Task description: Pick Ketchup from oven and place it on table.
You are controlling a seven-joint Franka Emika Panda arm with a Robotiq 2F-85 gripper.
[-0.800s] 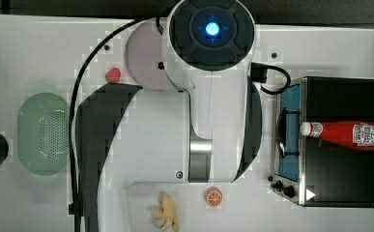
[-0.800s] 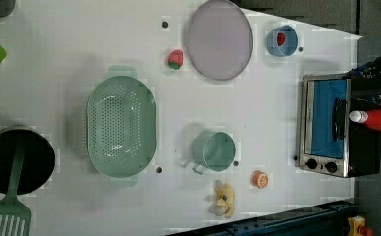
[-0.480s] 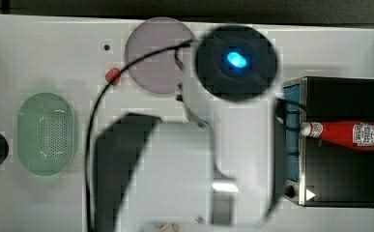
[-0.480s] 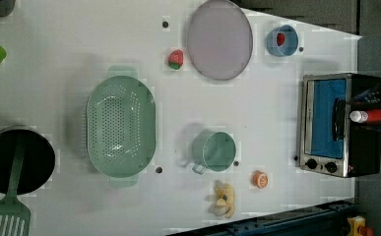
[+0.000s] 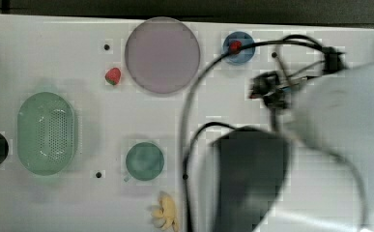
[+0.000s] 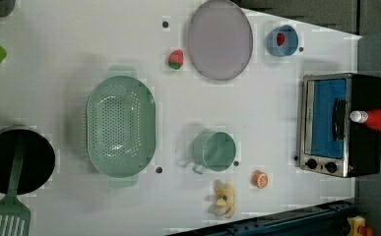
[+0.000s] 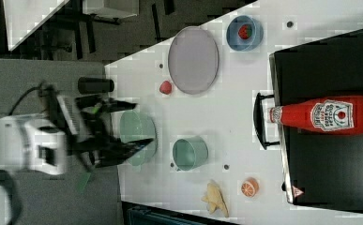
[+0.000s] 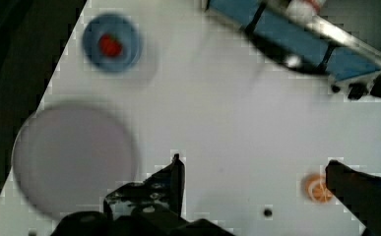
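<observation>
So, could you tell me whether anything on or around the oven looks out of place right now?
Yes: the ketchup lies on its side on top of the oven, its white cap poking past the front edge above the door handle. A bottle lying flat on an oven roof looks odd. The oven itself sits square on the table, door closed.

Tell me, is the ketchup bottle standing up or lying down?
Lying down. The ketchup rests on its side on top of the oven, its white cap pointing past the front edge.
</observation>
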